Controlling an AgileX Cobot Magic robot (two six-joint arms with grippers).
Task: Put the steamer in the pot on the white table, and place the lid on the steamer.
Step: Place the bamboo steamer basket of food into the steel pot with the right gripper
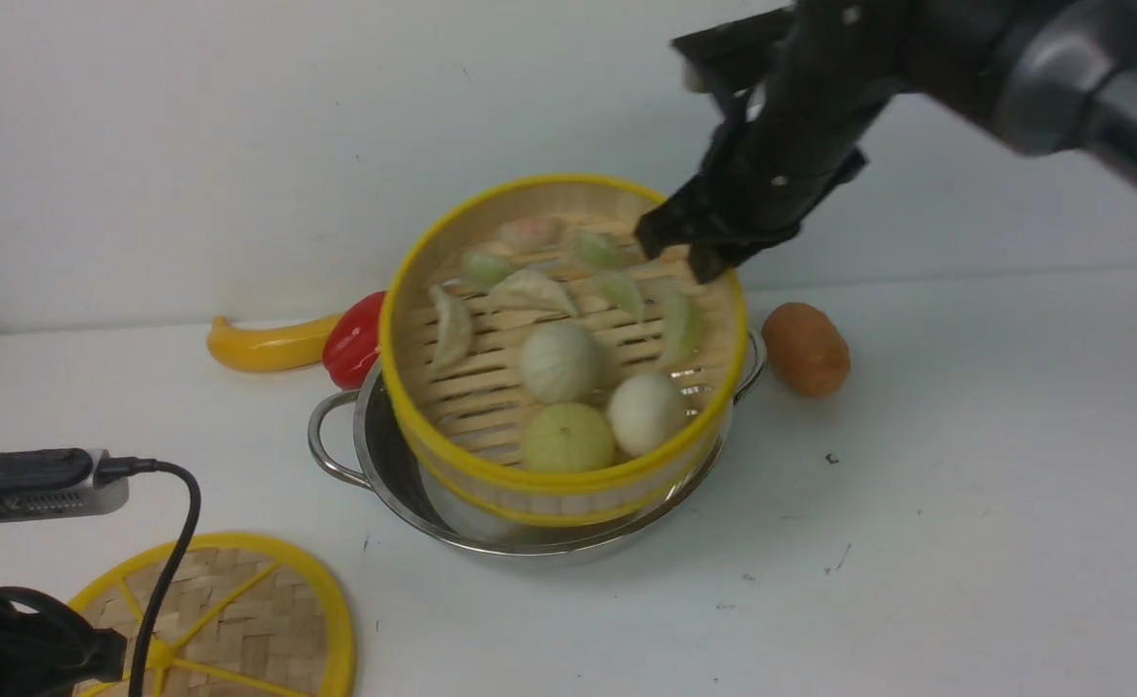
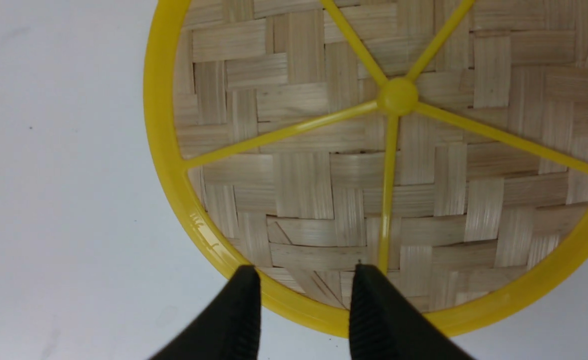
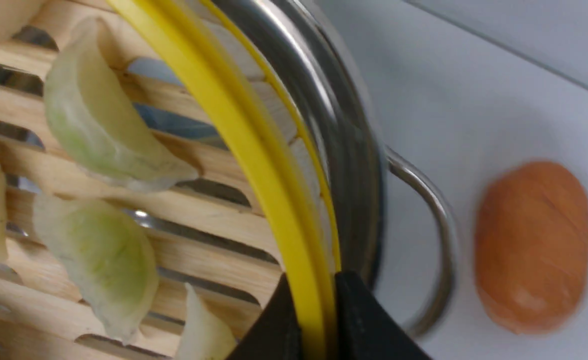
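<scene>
The steamer [image 1: 549, 481], a bamboo basket with yellow rims, hangs tilted over the steel pot [image 1: 384, 469] on the white table [image 1: 916, 532]. Its near lower edge dips inside the pot and its far side is raised. Dumplings and round buns lie on its slatted floor. My right gripper [image 1: 689, 247] is shut on the far rim; in the right wrist view the yellow steamer rim [image 3: 243, 135] runs between the tips of that gripper [image 3: 311, 285], beside the pot wall [image 3: 344, 150]. The lid [image 1: 239, 620] lies flat at the front left. My left gripper [image 2: 306, 272] stands open over the edge of the lid [image 2: 324, 190].
A yellow banana-shaped toy [image 1: 258, 347] and a red pepper [image 1: 353, 339] lie behind the pot on the left. An orange-brown oval [image 1: 805, 348] rests right of the pot's handle [image 3: 439, 225]. The left arm's cable [image 1: 176, 542] crosses the lid.
</scene>
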